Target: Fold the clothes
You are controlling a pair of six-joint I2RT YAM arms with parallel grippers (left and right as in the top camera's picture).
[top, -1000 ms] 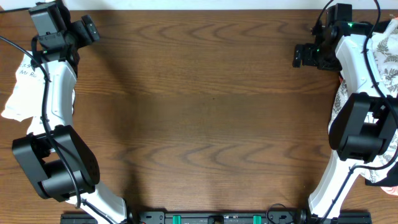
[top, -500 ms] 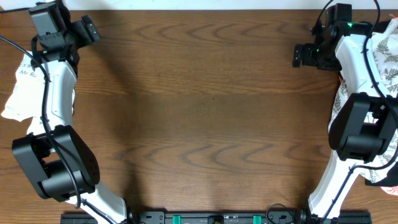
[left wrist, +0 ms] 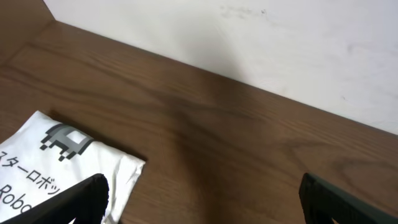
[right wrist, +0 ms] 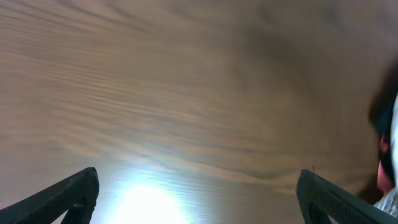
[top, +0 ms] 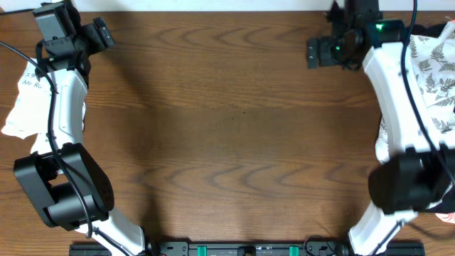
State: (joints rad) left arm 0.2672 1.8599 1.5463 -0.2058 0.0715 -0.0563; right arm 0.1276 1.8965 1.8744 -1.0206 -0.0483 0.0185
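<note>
Hovering near the T-shirt (left wrist: 59, 163), your left gripper (left wrist: 217, 205) is standing spread, probably readying a pickup; right gripper (top: 321, 51) is hanging spread, empty, well apart.

Overhead looks straight down at the table (top: 227, 107); wrist views skim it low.

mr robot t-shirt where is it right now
In the overhead view, the white T-shirt lies at the left edge of the table, toward the far side, beside and partly under the left arm.
</note>
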